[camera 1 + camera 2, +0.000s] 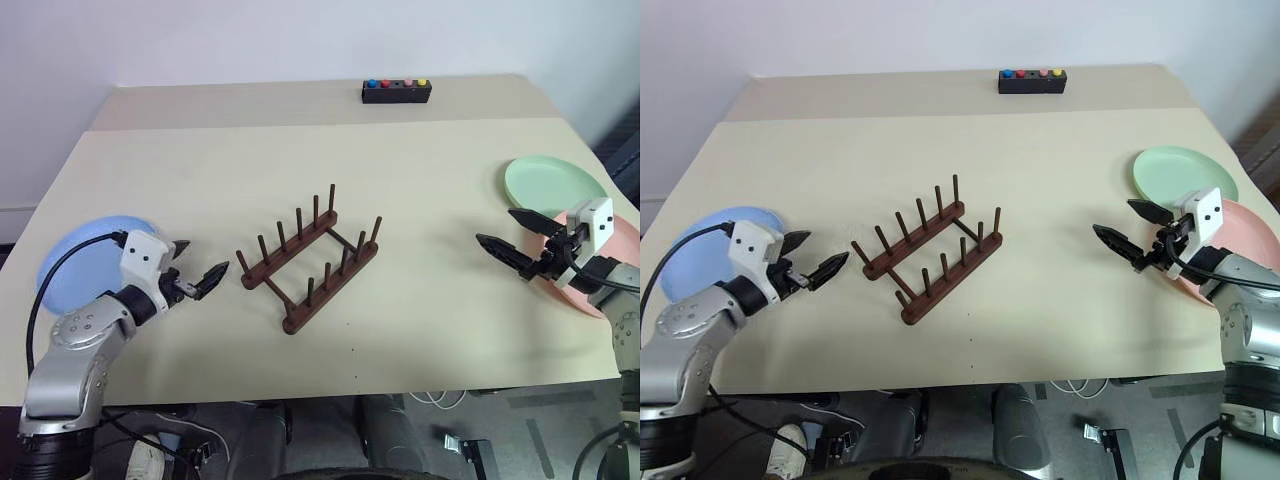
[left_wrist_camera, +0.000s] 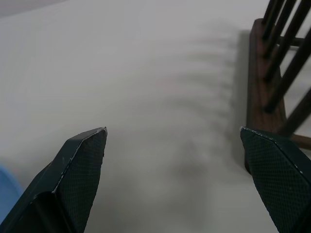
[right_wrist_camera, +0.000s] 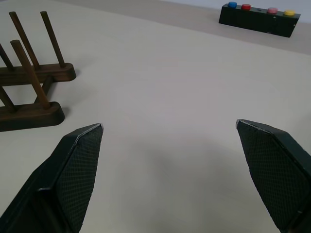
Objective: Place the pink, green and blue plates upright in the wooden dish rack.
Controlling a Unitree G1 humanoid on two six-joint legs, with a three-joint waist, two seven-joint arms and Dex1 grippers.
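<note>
Where arm overlaps, pink plate half-hidden.

Beige table; small black box at far edge, apparently four coloured buttons.

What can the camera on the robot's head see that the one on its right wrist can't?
From the head, the left eye view takes in the whole table: the blue plate, the green plate and the pink plate lying flat, plus the left gripper, open and holding nothing.

The right wrist view gives a close look at the textured inner faces of its own fingers.

Both show the wooden dish rack with no plates in it, the black box with coloured buttons, and the right gripper, open and holding nothing.
</note>
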